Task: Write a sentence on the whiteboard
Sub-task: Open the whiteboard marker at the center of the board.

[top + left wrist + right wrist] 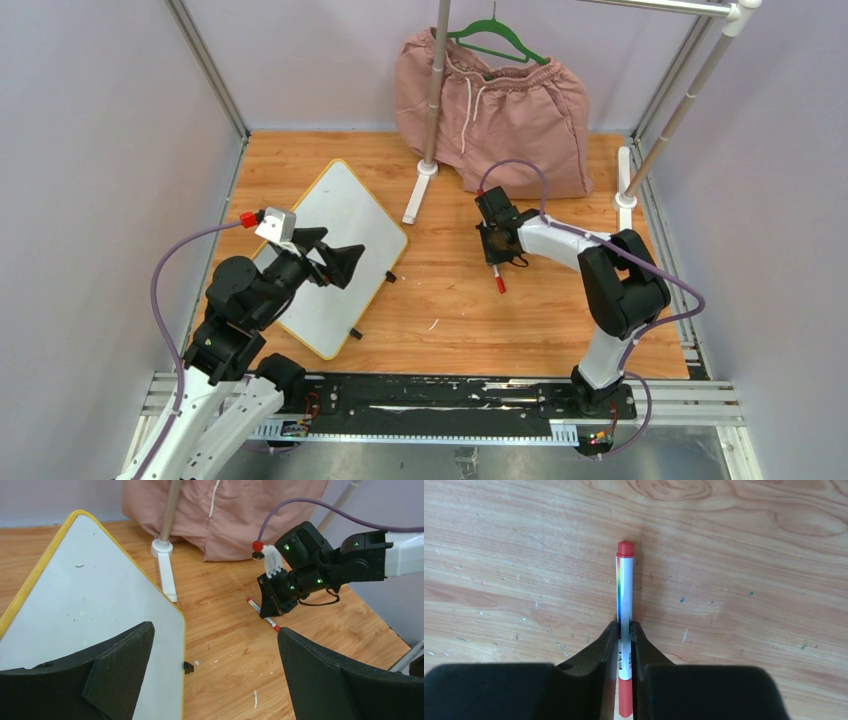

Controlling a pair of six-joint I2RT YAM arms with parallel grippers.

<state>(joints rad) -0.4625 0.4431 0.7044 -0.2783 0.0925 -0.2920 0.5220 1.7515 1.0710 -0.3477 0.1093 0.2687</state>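
Clamping a white-barrelled marker (625,585) with red ends, the right gripper (624,630) has its two black fingers (599,655) pressed against the barrel from either side. Its wrist view shows one red end poking out ahead of the fingertips and the other running back between them. The pen sits low against the light wooden table (450,320), right of centre; whether it rests on the wood or is just off it cannot be told.

The whiteboard (340,210), a small rectangular white panel with rounded corners and a thin yellow-orange rim, lies flat on the left half of the table. It is turned at an angle, so one corner points toward the far side. Its white face carries only a few tiny specks. Two small black feet (390,276) stick out from its right-hand edge. It is well apart from the marker.

The left gripper (215,630) hangs above the middle of the board with its jaws spread wide and nothing between them. In its wrist view one black finger (120,665) is over the board and the other is over bare wood.

At the far side, pink drawstring shorts (520,110) hang on a green hanger (500,40) from a pale rack pole (435,90), their lower part slumped onto the table
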